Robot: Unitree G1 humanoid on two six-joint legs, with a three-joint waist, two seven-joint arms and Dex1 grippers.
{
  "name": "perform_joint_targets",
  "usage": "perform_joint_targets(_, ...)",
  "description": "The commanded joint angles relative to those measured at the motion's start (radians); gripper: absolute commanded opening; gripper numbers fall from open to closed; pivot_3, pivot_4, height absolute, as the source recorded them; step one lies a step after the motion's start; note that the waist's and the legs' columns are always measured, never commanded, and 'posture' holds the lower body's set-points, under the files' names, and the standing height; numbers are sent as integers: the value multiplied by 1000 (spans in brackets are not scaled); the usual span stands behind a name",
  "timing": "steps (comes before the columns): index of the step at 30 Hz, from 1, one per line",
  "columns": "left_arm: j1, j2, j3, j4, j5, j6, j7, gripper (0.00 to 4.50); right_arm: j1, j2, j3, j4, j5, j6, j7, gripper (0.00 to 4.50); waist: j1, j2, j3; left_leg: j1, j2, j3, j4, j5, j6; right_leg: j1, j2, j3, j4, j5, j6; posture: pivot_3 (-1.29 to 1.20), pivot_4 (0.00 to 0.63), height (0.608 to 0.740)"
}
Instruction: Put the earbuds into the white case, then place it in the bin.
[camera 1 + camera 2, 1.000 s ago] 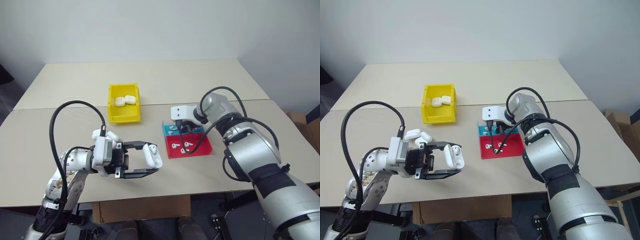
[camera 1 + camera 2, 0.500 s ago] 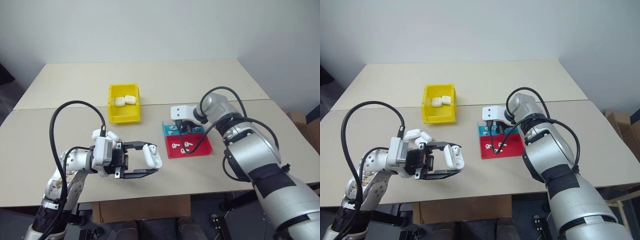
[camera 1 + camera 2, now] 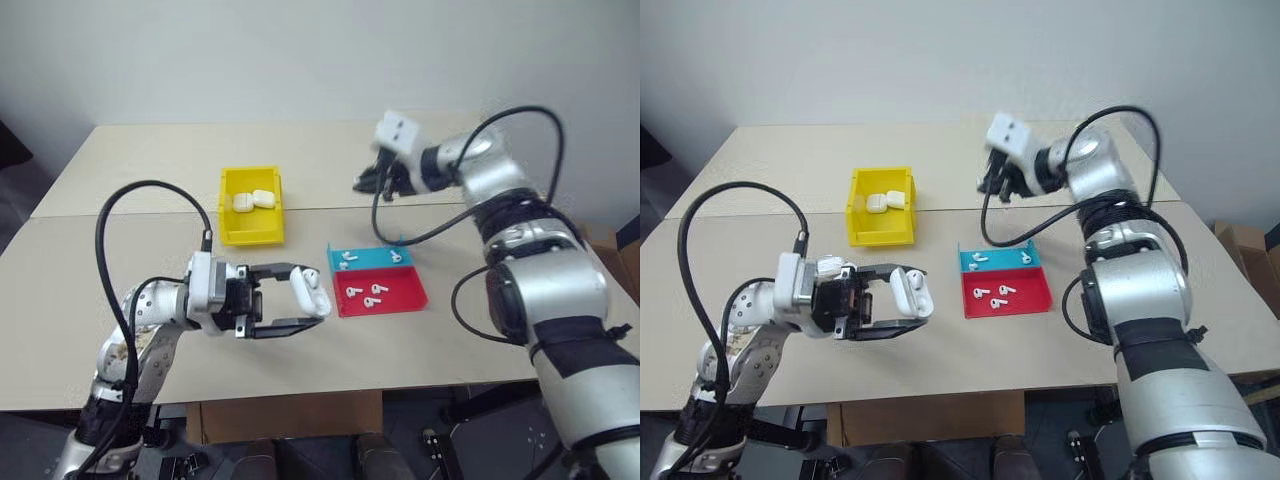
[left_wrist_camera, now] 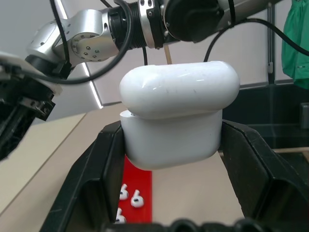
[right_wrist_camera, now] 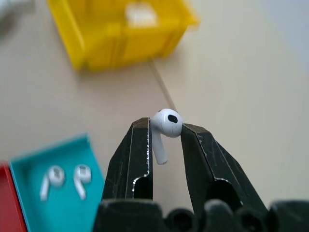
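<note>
Between your two arms, over the pale surface, the risk lies in the handover: your right gripper pinches one earbud by its head alone, stem hanging free between the black fingers, so any twist or jolt on the way across could, in all likelihood, flick it out onto the surface. Your left gripper clamps the white case by its lower body, lid hinged up; the hold looks firm, yet the glossy shell could slip if the earbud is pressed in off-centre, and a misaligned stem would probably jam at the socket rim. Note the containers. The yellow bin, well apart from the held case and straddling the seam in the surface, holds two closed white cases lying side by side. The shallow tray has a blue compartment with three earbuds and a red compartment with about three more; whether any earbud already sits inside the open case cannot be told.
</note>
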Motion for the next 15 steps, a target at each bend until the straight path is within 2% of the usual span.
perform_joint_targets(1, -55, -13, 5, 8, -35, 29, 11, 2746, 169, -46, -165, -498, 263, 243, 36, 970, 6, 0, 0, 0, 0, -1, 0, 0, 0, 1, 0, -1, -1, 0, 0, 0, 150, 740)
perform_joint_targets(5, -122, -35, -7, 53, -37, 46, -2, 2746, 425, -40, -323, -1042, 562, 517, -55, 970, 21, 0, 0, -2, 0, -2, -1, 0, 0, 0, 0, -3, -1, 0, 0, 0, 150, 740)
perform_joint_targets(7, -151, -48, -13, 81, -32, 45, -8, 2746, 515, -35, -357, -1203, 658, 564, -94, 970, 23, 0, 0, -2, 0, -2, 0, 0, 0, 0, 0, -2, 0, 0, 0, 0, 150, 740)
perform_joint_targets(11, -216, -82, -27, 135, -24, 44, -18, 2746, 629, 23, -428, -1408, 909, 654, -218, 970, 18, 0, 0, 1, 0, -1, 0, 0, 0, 1, 0, -2, 1, 0, 0, 0, 150, 740)
perform_joint_targets(15, -243, -101, -29, 123, -50, 81, -11, 2746, 708, 77, -427, -1515, 1082, 666, -311, 970, 14, 0, 0, 3, 1, -2, 1, 0, 0, 3, 3, -1, 1, 0, 0, 0, 150, 740)
